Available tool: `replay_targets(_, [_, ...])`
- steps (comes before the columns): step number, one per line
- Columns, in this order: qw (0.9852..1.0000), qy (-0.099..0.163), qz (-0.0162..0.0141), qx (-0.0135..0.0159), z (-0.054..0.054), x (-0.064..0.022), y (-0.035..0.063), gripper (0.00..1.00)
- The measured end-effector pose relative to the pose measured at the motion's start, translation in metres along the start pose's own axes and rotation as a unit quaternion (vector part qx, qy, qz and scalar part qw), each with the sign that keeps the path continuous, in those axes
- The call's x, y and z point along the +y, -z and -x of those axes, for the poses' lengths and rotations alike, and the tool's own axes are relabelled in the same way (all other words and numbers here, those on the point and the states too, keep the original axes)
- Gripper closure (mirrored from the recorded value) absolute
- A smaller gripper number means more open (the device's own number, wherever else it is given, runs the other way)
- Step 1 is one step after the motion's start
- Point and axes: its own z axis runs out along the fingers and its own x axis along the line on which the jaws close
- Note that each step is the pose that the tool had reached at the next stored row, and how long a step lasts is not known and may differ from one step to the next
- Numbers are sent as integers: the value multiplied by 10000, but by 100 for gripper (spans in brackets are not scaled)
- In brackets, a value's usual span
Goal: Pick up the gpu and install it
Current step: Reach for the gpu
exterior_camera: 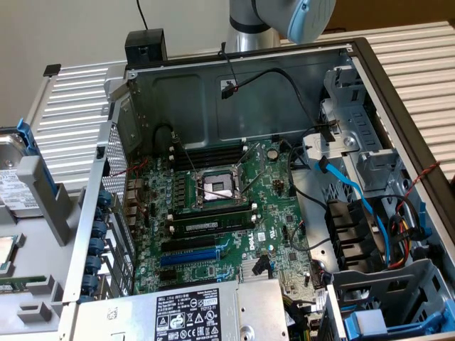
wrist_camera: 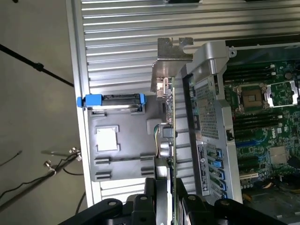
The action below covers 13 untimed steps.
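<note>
The gpu (wrist_camera: 171, 122) appears edge-on in the wrist view as a thin green board with small connectors on one side and its silver end bracket (wrist_camera: 169, 61) at the far end. My gripper (wrist_camera: 169, 190) is shut on the card's near end, one black finger on each face. The card hangs in the air next to the rear wall of the open computer case (wrist_camera: 208, 108), outside the case, beside the green motherboard (wrist_camera: 262, 117). In the exterior view the arm's grey and blue joint (exterior_camera: 291, 18) is behind the case's back edge.
The motherboard (exterior_camera: 213, 213) lies flat in the case with dark memory sticks, a CPU socket and a blue expansion slot (exterior_camera: 188, 257). A power supply (exterior_camera: 192, 312) sits at the front, with blue and black cables (exterior_camera: 355, 192) on the exterior view's right. A grey tray with a blue clip (wrist_camera: 112, 101) lies outside.
</note>
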Motion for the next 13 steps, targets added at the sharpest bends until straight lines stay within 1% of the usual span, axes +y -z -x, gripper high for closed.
replay_targets(3, [10000,0,1,1,0,0,0,73])
replay_targets(4, [10000,-3,24,11,1,-2,1,73])
replay_targets(5, [9999,-12,96,44,1,-3,1,73])
replay_targets(6, [9998,-22,165,83,1,-5,0,73])
replay_targets(7, [9997,-31,213,129,1,-8,0,73])
replay_targets(8, [9996,-36,234,179,2,-11,1,73])
replay_targets(9, [9995,-39,237,215,2,-14,1,73])
replay_targets(10, [9994,-43,232,270,2,-16,1,73])
replay_targets(12, [9988,-55,210,441,3,-19,2,73])
replay_targets(13, [9987,-56,207,465,2,-20,1,73])
